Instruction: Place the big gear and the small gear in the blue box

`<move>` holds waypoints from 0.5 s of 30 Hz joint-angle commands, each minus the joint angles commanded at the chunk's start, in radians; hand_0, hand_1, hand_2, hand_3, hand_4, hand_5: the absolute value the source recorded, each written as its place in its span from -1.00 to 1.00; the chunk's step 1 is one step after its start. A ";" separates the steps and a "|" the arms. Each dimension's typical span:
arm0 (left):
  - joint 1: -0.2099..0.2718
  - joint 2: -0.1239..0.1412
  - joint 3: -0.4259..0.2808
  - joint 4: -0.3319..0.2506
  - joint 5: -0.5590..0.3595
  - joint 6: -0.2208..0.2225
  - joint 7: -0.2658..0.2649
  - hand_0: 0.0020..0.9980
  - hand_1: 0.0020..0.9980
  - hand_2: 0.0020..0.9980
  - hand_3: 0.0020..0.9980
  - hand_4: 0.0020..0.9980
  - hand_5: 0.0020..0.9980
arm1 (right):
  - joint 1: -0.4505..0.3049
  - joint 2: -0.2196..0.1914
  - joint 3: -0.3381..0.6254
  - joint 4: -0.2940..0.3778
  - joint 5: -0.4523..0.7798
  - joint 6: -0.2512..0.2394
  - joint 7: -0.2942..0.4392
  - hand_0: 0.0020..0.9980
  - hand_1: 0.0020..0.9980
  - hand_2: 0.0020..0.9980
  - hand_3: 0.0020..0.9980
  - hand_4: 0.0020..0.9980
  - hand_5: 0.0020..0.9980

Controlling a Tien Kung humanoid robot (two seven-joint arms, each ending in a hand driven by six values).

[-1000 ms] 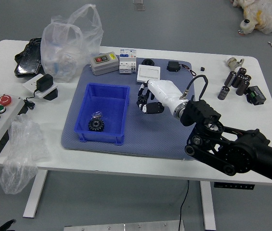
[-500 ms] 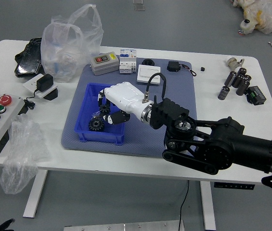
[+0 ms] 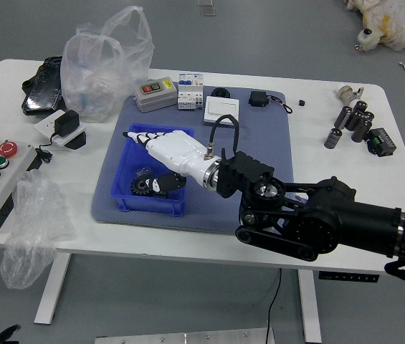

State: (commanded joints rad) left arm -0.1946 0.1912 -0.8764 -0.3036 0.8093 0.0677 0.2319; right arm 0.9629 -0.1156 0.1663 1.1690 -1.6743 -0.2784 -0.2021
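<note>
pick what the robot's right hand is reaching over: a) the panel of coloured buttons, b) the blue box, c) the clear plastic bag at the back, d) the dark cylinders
B: the right hand is over the blue box, with its fingers spread.

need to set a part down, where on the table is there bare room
Bare: the gray-blue mat between the white box and the right arm; white tabletop between mat and dark cylinders. Crowded: the mat's far edge, and the blue box, where the right hand reaches in.
</note>
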 joint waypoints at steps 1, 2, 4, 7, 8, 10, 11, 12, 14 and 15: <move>0.001 0.000 0.000 0.000 0.000 0.000 0.000 0.31 -0.13 0.00 0.45 0.41 0.46 | -0.008 -0.004 0.016 0.001 -0.001 -0.009 0.002 -0.01 0.81 1.00 1.00 0.37 -0.43; 0.001 -0.001 0.000 0.000 -0.001 0.000 0.000 0.31 -0.13 0.00 0.45 0.41 0.46 | -0.016 -0.009 0.032 0.002 0.000 -0.018 0.003 -0.01 0.81 1.00 1.00 0.37 -0.43; 0.002 -0.002 0.002 0.001 -0.003 0.000 -0.002 0.31 -0.13 0.00 0.45 0.41 0.46 | -0.043 -0.027 0.072 0.010 0.008 -0.044 0.012 -0.01 0.81 1.00 1.00 0.37 -0.43; 0.004 -0.004 0.006 0.001 -0.008 0.001 -0.004 0.30 -0.13 0.00 0.45 0.41 0.45 | -0.087 -0.056 0.134 0.024 0.040 -0.089 0.039 0.28 0.85 0.99 1.00 0.36 -0.42; 0.005 -0.004 0.007 0.002 -0.010 0.001 -0.005 0.30 -0.13 0.00 0.45 0.41 0.45 | -0.105 -0.068 0.158 0.031 0.058 -0.107 0.055 0.28 0.85 0.99 1.00 0.36 -0.42; 0.007 -0.004 0.010 0.002 -0.015 0.002 -0.007 0.30 -0.13 0.00 0.45 0.41 0.45 | -0.146 -0.091 0.211 0.044 0.102 -0.146 0.094 0.28 0.85 0.99 1.00 0.36 -0.42; 0.008 -0.005 0.011 0.002 -0.019 0.003 -0.008 0.30 -0.13 0.00 0.45 0.41 0.45 | -0.169 -0.103 0.243 0.049 0.132 -0.167 0.120 0.28 0.85 0.99 1.00 0.36 -0.42; 0.010 -0.005 0.011 0.002 -0.019 0.003 -0.007 0.31 -0.13 0.00 0.45 0.41 0.45 | -0.199 -0.114 0.285 0.054 0.174 -0.185 0.157 0.84 0.78 0.82 0.97 0.47 -0.25; 0.011 -0.005 0.011 0.002 -0.023 0.005 -0.008 0.31 -0.13 0.00 0.45 0.41 0.45 | -0.237 -0.127 0.339 0.059 0.237 -0.190 0.214 0.84 0.78 0.82 0.97 0.47 -0.25; 0.012 -0.006 0.011 0.002 -0.024 0.005 -0.008 0.31 -0.13 0.00 0.45 0.41 0.45 | -0.264 -0.134 0.375 0.063 0.279 -0.181 0.252 0.84 0.78 0.82 0.97 0.47 -0.25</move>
State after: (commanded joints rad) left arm -0.1824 0.1855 -0.8655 -0.3012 0.7852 0.0731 0.2243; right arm 0.6993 -0.2499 0.5412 1.2317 -1.3956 -0.4593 0.0498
